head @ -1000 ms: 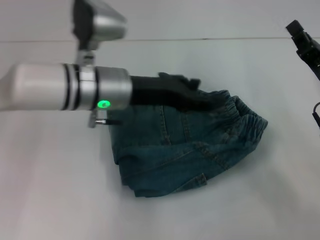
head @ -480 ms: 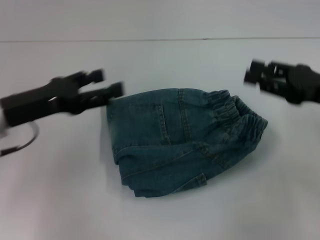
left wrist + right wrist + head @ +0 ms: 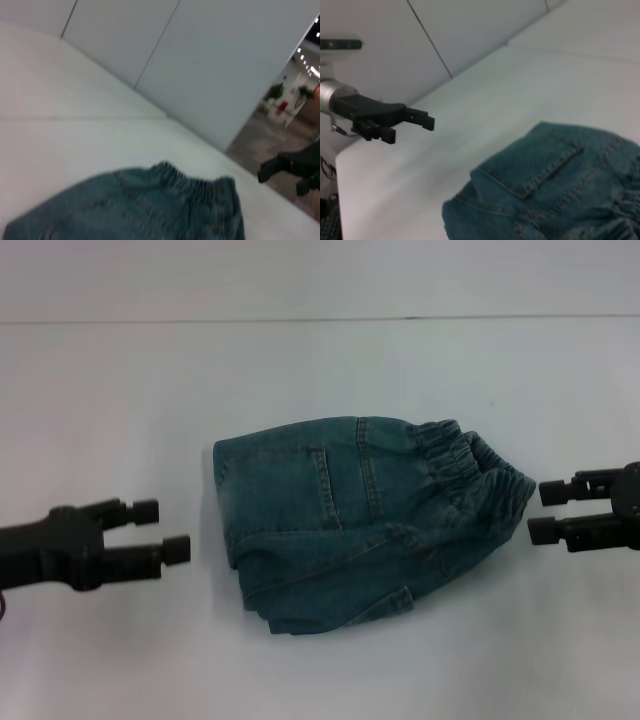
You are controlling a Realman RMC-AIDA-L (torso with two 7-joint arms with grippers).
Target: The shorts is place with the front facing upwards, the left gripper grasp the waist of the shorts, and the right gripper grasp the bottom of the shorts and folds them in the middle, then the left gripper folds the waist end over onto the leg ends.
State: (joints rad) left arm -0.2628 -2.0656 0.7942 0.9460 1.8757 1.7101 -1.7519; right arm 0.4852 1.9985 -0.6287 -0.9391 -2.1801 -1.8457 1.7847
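The blue denim shorts (image 3: 365, 515) lie folded in a compact bundle in the middle of the white table (image 3: 300, 370), with the elastic waistband (image 3: 480, 475) on the right side and a pocket facing up. My left gripper (image 3: 160, 530) hovers open to the left of the bundle, clear of the cloth and holding nothing. On the opposite side my right gripper (image 3: 545, 512) is open just beside the waistband, also empty. The left wrist view shows the shorts (image 3: 145, 207) with the right gripper (image 3: 280, 167) beyond them. The right wrist view shows the shorts (image 3: 555, 192) and the left gripper (image 3: 422, 122).
The table's far edge meets a pale wall (image 3: 320, 280). Bare white tabletop surrounds the shorts on all sides.
My left arm has pulled back off the shorts and moved to their left. The right gripper has come down from the upper right to the waistband side. The shorts stay as folded.
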